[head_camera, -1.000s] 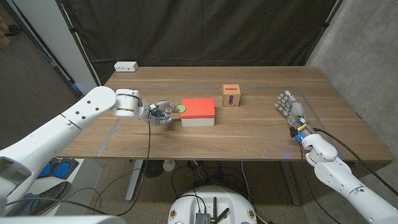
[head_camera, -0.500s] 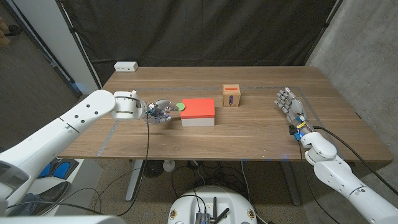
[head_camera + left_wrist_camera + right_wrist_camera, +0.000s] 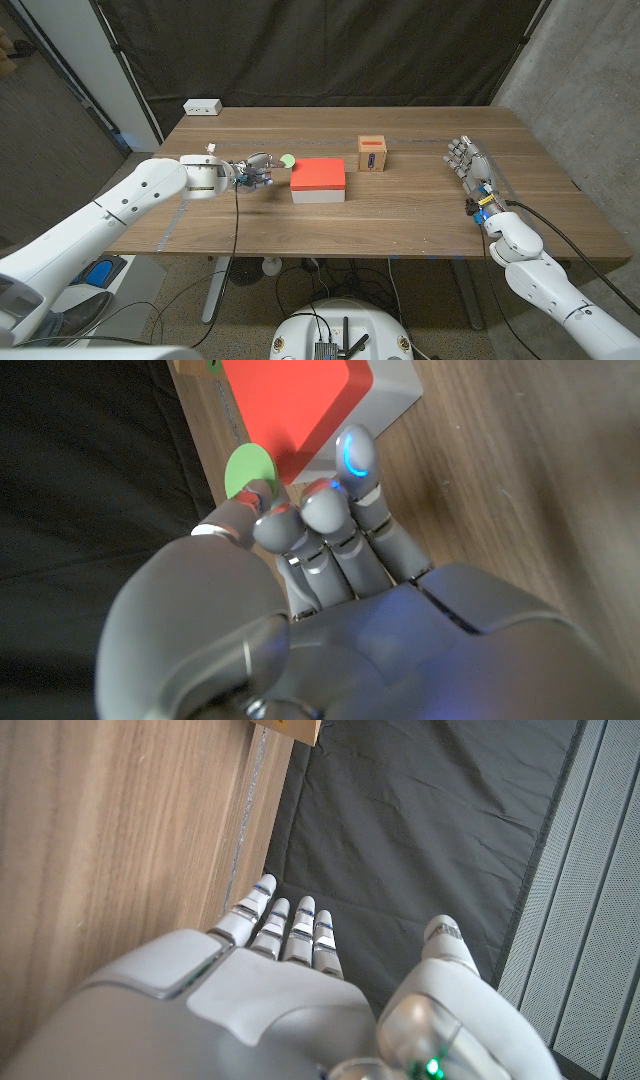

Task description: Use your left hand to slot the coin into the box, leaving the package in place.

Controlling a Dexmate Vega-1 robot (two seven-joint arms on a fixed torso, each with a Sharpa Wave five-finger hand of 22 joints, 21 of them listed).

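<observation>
From the head view I see a wooden desk [image 3: 400, 215] with dark plank grain, backed by a black curtain [image 3: 330, 50], a grey textured wall on the right and a white panel at the left. A small white device [image 3: 202, 106] sits at the desk's far left corner. My left hand [image 3: 255, 172] pinches the coin [image 3: 287, 160], a flat, bright green disc, lifted just beside the left end of the package [image 3: 318, 181], a white carton with a red top. The box [image 3: 373, 154], small and brown cardboard with a dark slot panel on its front, stands just beyond the package's right end. My right hand [image 3: 472, 172] is near the desk's right side, holding nothing, fingers straight and apart.

In the left wrist view the coin [image 3: 248, 470] is held by its edge between the thumb and a fingertip [image 3: 262, 496]; the package's [image 3: 310, 405] red top lies close behind it.

In the right wrist view my right hand [image 3: 290, 990] stands on its edge beside the wood, fingers extended toward the curtain [image 3: 420, 830].
</observation>
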